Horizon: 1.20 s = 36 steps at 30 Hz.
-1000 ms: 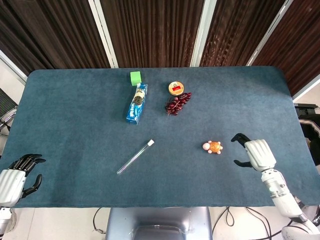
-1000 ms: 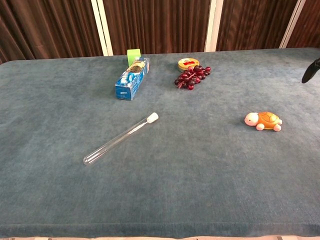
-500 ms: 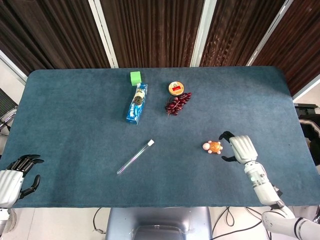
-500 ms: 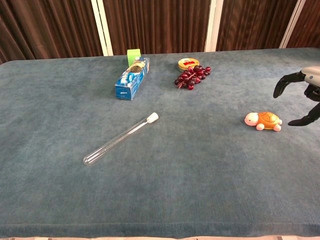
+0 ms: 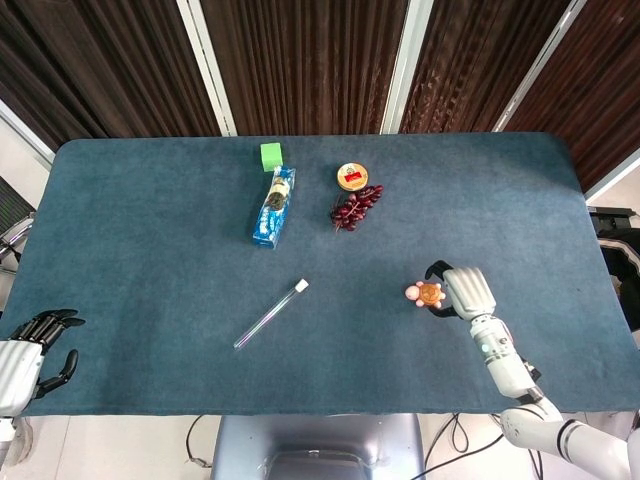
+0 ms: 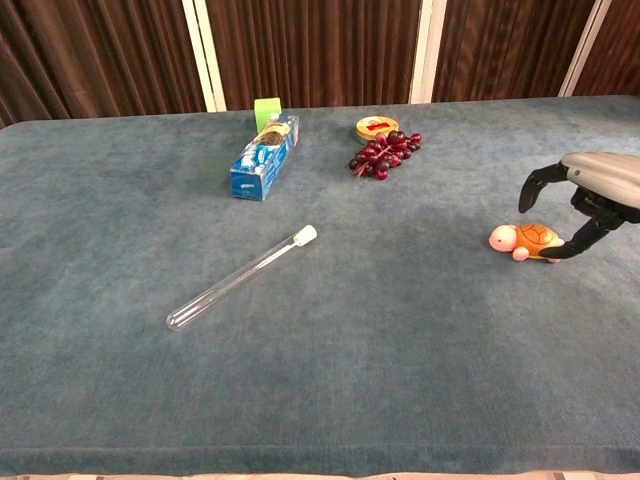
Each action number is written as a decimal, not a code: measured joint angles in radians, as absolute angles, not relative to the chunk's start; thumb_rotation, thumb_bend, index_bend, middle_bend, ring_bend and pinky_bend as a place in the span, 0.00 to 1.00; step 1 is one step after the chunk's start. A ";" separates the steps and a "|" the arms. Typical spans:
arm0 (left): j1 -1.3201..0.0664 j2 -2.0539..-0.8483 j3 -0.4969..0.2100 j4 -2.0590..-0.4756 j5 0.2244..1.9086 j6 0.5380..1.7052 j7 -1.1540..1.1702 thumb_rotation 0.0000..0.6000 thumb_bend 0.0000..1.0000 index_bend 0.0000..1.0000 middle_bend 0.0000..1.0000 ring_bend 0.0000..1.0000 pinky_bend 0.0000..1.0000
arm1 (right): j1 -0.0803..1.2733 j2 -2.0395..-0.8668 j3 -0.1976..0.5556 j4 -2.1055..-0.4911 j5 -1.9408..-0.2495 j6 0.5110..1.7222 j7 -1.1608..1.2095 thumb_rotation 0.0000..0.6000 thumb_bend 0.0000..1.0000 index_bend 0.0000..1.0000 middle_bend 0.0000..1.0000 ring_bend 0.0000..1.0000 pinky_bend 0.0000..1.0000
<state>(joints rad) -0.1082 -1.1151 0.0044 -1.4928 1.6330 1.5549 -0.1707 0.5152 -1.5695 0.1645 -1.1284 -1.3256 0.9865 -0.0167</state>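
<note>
A small orange and pink toy turtle point(image 5: 428, 294) point(image 6: 527, 241) lies on the blue table point(image 5: 140, 250) at the right front. My right hand point(image 5: 463, 291) point(image 6: 592, 188) hovers just right of it, fingers spread and arched over its shell. The thumb tip reaches down to the turtle's rear, and I cannot tell whether it touches. The hand holds nothing. My left hand point(image 5: 24, 352) hangs off the table's front left corner, fingers apart and empty; the chest view does not show it.
A glass test tube with a white cap point(image 5: 270, 314) point(image 6: 240, 278) lies diagonally at mid-table. Further back are a blue packet point(image 5: 273, 206) point(image 6: 264, 157), a green block point(image 5: 271, 156), dark grapes point(image 5: 356, 206) point(image 6: 385, 153) and a round tin point(image 5: 351, 176).
My right hand has moved left across the table from near the right edge until its fingers arch over the turtle. The left hand has barely shifted.
</note>
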 measured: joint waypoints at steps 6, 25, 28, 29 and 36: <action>-0.106 -1.114 0.006 -1.492 1.635 1.559 -0.176 1.00 0.49 0.31 0.23 0.20 0.36 | 0.537 -1.610 0.164 -1.078 -1.326 0.975 -0.010 1.00 0.29 0.54 0.45 1.00 1.00; -0.099 -1.112 0.005 -1.483 1.637 1.571 -0.196 1.00 0.49 0.31 0.23 0.20 0.36 | 0.546 -1.674 0.145 -0.960 -1.358 1.019 0.037 1.00 1.00 0.84 0.69 1.00 1.00; -0.098 -1.112 0.006 -1.483 1.638 1.572 -0.199 1.00 0.49 0.31 0.23 0.20 0.36 | 0.542 -1.682 0.145 -0.947 -1.368 1.048 0.045 1.00 1.00 0.88 0.70 1.00 1.00; -0.098 -1.112 0.006 -1.482 1.638 1.572 -0.199 1.00 0.49 0.31 0.23 0.20 0.36 | 0.540 -1.686 0.143 -0.936 -1.375 1.061 0.049 1.00 1.00 0.88 0.70 1.00 1.00; -0.098 -1.111 0.007 -1.482 1.641 1.572 -0.202 1.00 0.49 0.31 0.23 0.20 0.36 | 0.531 -1.706 0.133 -0.892 -1.406 1.109 0.072 1.00 1.00 0.88 0.70 1.00 1.00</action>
<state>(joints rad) -0.0984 -1.1108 0.0074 -1.4824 1.6406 1.5718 -0.2024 0.5306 -1.7064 0.1330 -0.8923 -1.4061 1.1085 0.0721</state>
